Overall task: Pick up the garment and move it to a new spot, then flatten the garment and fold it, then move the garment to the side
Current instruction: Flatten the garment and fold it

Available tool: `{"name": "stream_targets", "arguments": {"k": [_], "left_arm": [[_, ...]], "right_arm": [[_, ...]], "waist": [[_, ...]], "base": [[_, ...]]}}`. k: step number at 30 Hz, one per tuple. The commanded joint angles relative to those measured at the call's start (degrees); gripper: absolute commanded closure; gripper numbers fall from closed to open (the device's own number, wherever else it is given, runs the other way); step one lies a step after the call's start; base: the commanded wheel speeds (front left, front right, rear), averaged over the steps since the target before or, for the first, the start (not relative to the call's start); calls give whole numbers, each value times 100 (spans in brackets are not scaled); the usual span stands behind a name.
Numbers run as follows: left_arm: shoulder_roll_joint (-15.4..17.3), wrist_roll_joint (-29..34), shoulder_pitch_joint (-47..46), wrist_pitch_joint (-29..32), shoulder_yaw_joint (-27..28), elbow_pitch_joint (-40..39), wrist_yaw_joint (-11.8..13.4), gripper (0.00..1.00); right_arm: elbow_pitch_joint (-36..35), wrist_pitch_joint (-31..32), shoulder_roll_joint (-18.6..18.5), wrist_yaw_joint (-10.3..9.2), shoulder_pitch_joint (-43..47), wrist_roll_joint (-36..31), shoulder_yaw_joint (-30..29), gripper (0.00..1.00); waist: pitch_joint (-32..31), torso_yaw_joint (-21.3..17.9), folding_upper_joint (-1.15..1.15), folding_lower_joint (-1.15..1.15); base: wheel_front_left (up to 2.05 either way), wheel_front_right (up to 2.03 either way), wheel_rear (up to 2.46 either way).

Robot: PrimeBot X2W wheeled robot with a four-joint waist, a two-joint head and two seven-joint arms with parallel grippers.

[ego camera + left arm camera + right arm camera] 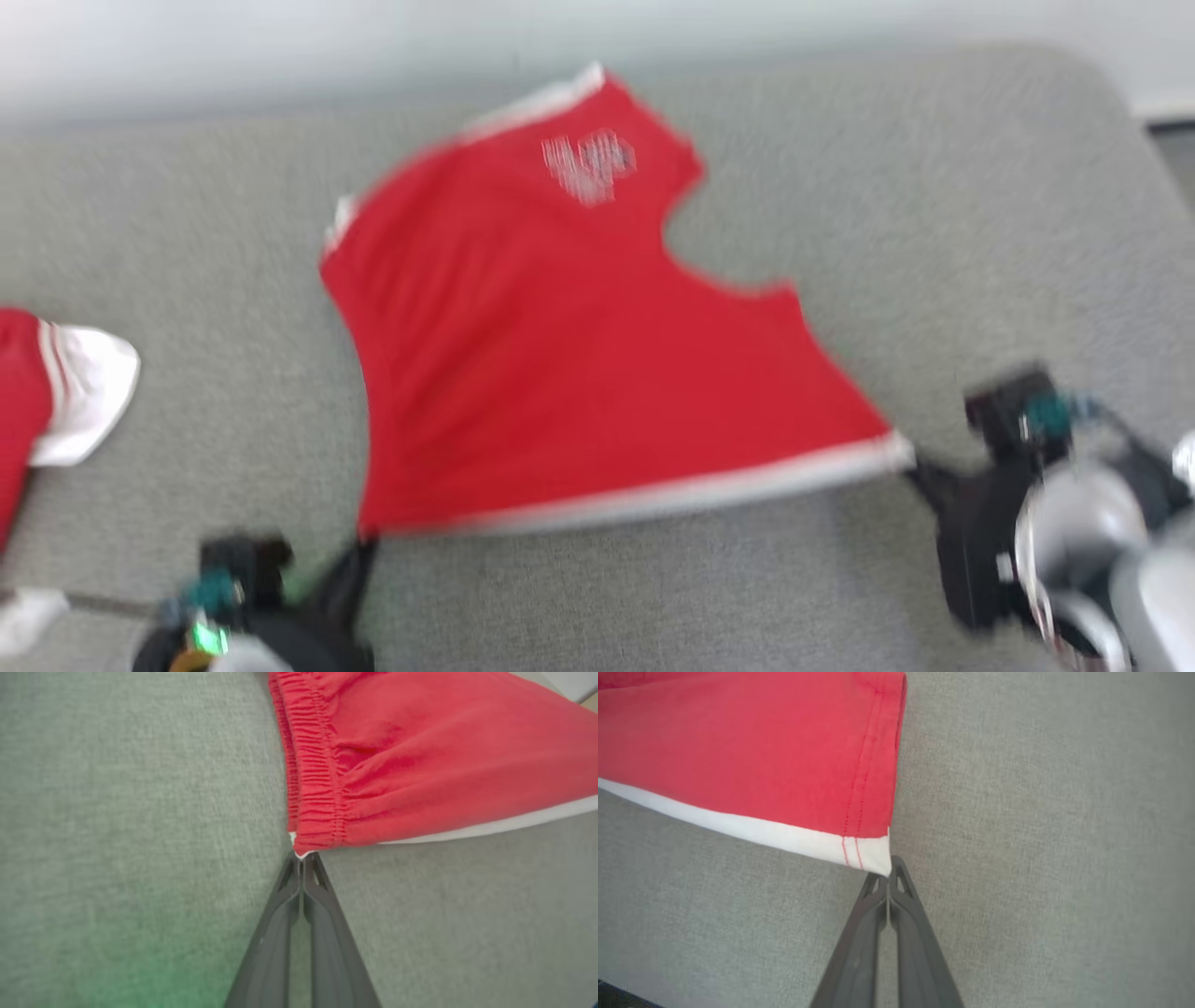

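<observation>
A second red-and-white cloth [65,392] lies at far left. Our left gripper [302,855] pinches the near-left waistband corner of the red shorts with white trim [579,355], and our right gripper [889,873] pinches the near-right hem corner. The long edge runs left-right between them, and the grey woven table top gives open room to the right.

Left gripper [362,546], lower left of frame: black housing, teal fittings, a green light [207,638] glowing. Right gripper [913,471], lower right: black wrist block, teal fitting, glossy pale-grey forearm shell [1074,532]. Fingers [327,933] long, dark grey, tapering, triangular cut-outs near tips.
</observation>
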Motion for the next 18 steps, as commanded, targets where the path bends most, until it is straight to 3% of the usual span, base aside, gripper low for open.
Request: {"name": "stream_targets", "arguments": {"k": [1,4,12,18], "left_arm": [[80,62,581,147,-163,20,91,100],[255,58,1232,317,-274,-432,245,100],[573,-70,2214,715,-368,-1562,569,100],[626,-248,2286,811,-256,-2250,684,100]], "right_arm": [[-316,178,41,-15,631,79,-163,100],[-892,412,261,-15,1611,94,-518,100],[-1700,737,683,-15,2927,73,-1079,100],[-2125,787,753,-15,2881,-44,-1381,100]], "waist": [[-804,-6,1,3],[-1077,-13,1,3],[-1401,78,1,3],[-1404,220,1,3]], "base": [[0,0,0],[0,0,0],[0,0,0],[0,0,0]]}}
